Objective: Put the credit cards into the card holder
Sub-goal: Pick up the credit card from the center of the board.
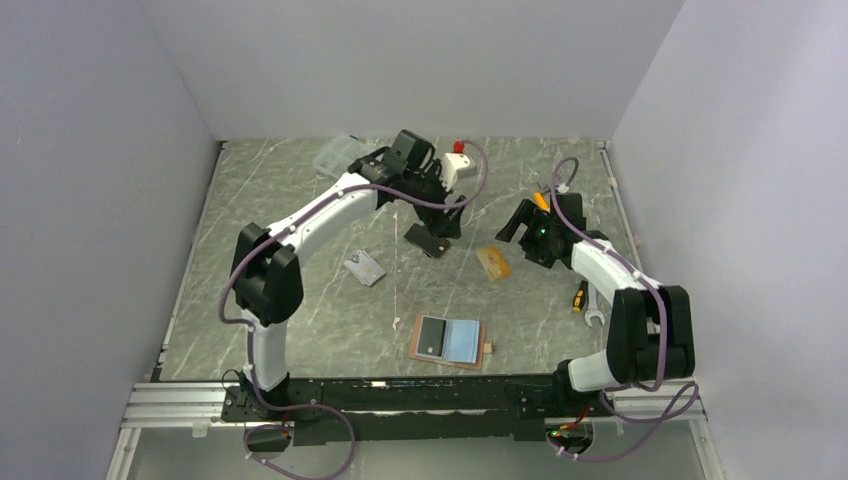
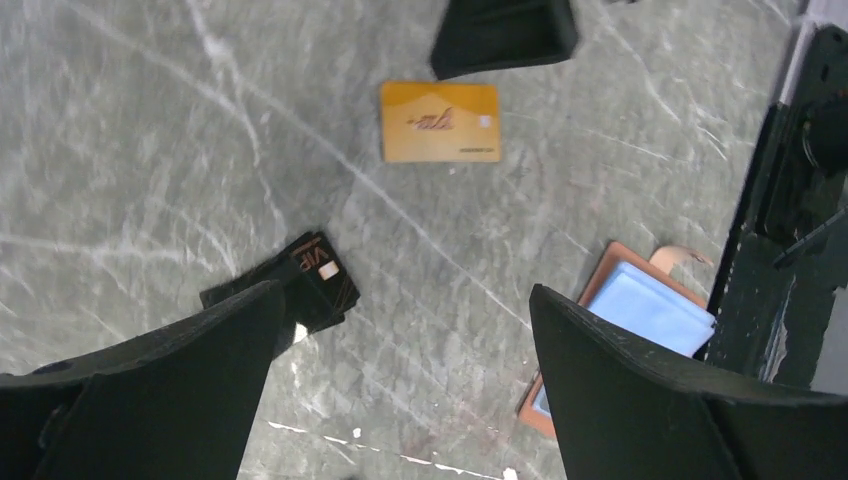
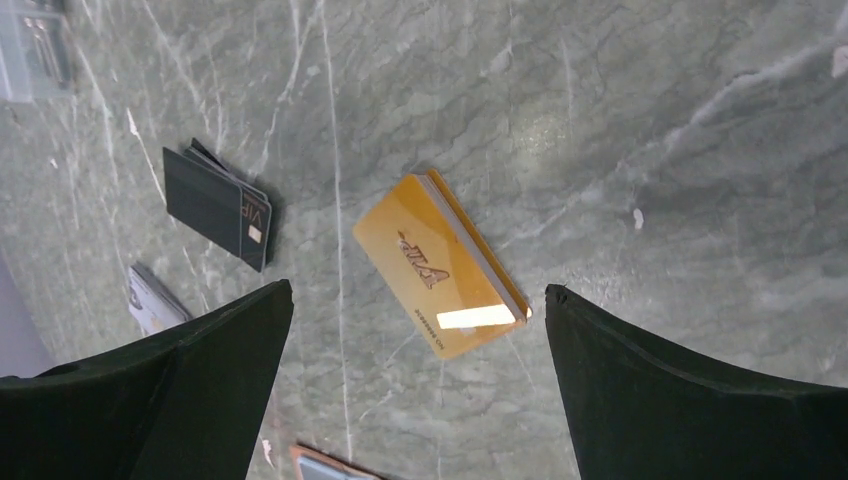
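Both grippers are seen with jaws spread wide and nothing held. The left gripper (image 2: pixel 405 300) is poised over the black card (image 2: pixel 305 280), and the right gripper (image 3: pixel 420 292) over the orange card (image 3: pixel 440 262). Both cards lie flat on the table (image 2: pixel 150 150). The silver card (image 1: pixel 364 267) lies apart, further to the left. The holder (image 1: pixel 448 341) lies open near the front edge, its tab (image 1: pixel 488 348) at the right. All three cards lie outside it, so the task is judged barely begun.

Several failures can be expected from here:
- **Slipping:** the cards are thin and lie flat on a hard surface, so a card may be slid or skated away rather than pinched when the jaws are closed.
- **Split stack:** the orange card's edge looks thick, as if more than one card were stacked. If so, only the top card may be lifted and the rest scattered.
- **Collision:** the two grippers are near each other, so they may be knocked together if both are lowered at once.
- **Holder shifting:** the holder is not pinned, so it may be pushed along the table when a card is pressed in.
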You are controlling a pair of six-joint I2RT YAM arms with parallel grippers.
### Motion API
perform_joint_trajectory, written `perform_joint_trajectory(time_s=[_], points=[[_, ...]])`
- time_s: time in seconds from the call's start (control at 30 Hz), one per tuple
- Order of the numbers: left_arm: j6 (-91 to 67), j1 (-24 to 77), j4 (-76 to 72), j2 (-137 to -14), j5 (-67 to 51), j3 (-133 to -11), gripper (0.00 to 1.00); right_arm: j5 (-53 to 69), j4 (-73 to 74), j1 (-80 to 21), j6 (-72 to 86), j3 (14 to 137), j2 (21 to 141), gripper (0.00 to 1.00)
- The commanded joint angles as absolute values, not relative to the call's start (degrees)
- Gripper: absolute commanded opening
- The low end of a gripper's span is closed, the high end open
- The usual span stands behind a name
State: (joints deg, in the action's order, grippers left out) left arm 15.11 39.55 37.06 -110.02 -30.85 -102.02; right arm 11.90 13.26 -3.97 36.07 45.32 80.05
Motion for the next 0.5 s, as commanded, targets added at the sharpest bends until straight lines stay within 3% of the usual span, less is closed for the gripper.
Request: perform_joint_trajectory(time_s=[0.0,0.1,0.47], points=[[3.7,38.05,33.08,-112.76,-35.37,-100.33,0.99,13.05,8.45,-3.06,33.9,48.49,84.38,1.0],[-2.07,38.4,24.95,-111.82,-30.99,-95.17,0.99,13.13,6.53,-2.1,34.04,48.06,88.14,1.0],[-7.78,38.66,19.13,-115.45,-26.52,-92.08,0.99,19.49,0.26,2.25,35.51,46.46,95.26,0.99]])
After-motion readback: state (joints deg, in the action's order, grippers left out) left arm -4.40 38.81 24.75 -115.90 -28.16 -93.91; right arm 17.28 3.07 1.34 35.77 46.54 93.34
